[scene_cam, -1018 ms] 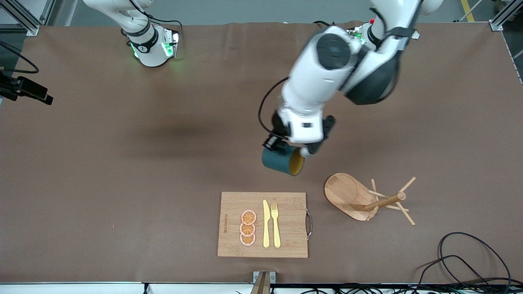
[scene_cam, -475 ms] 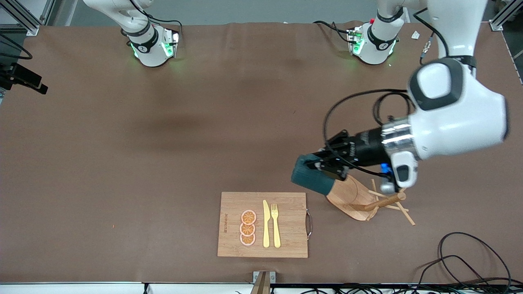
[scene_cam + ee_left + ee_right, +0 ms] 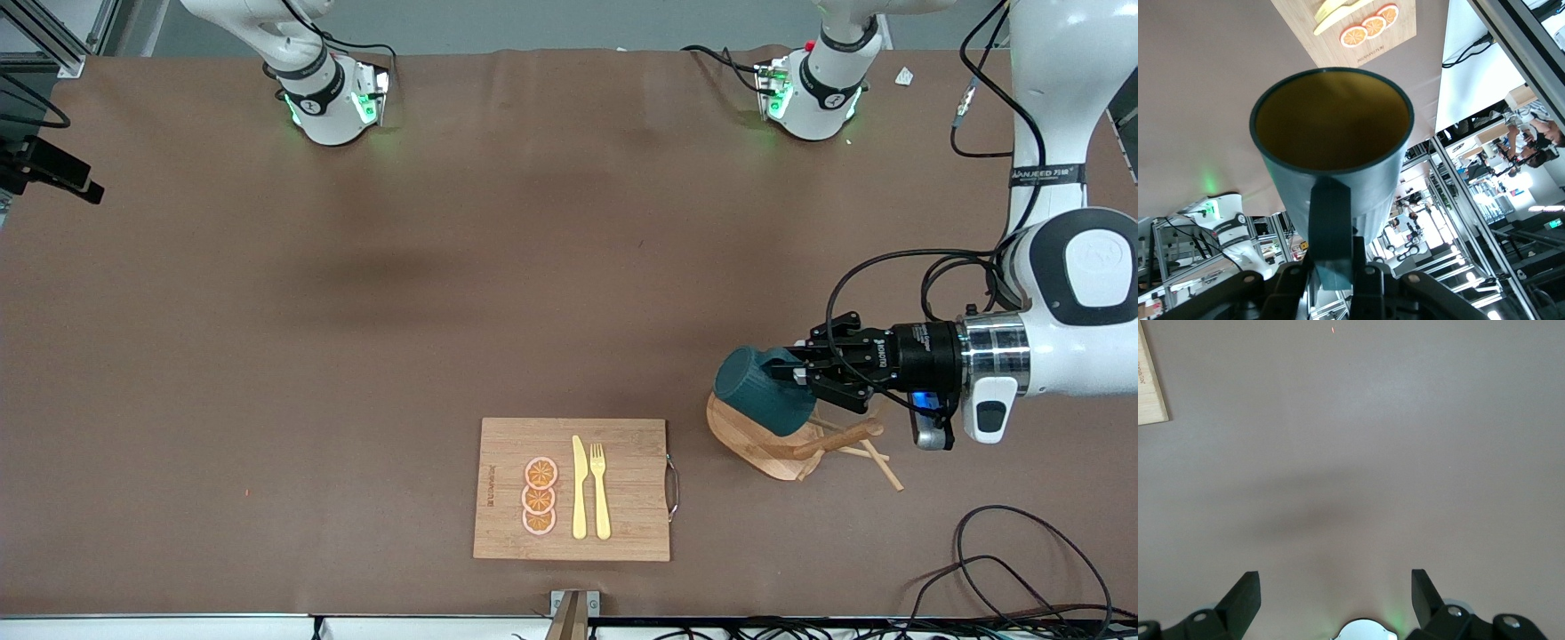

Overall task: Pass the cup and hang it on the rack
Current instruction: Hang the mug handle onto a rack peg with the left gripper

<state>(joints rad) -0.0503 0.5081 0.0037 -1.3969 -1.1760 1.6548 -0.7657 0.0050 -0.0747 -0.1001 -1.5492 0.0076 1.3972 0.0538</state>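
Observation:
My left gripper (image 3: 803,377) is shut on the handle of the dark teal cup (image 3: 760,393) and holds it sideways in the air over the oval base of the wooden rack (image 3: 757,442). The rack's post (image 3: 840,438) and thin pegs stick out just below the gripper. In the left wrist view the cup (image 3: 1331,120) shows its tan-yellow inside, and its handle (image 3: 1331,223) is pinched between the two fingers of the left gripper (image 3: 1333,267). My right gripper (image 3: 1335,593) is open and empty above bare brown table, and it shows at the left edge of the front view.
A bamboo cutting board (image 3: 622,489) with orange slices (image 3: 540,496), a yellow knife and a fork (image 3: 600,491) lies beside the rack, toward the right arm's end. Black cables (image 3: 1022,551) lie near the front edge at the left arm's end.
My left arm has swung toward its own end of the table with the cup. The cup has gone from over the mid table to over the rack's base, and the wrist has turned sideways.

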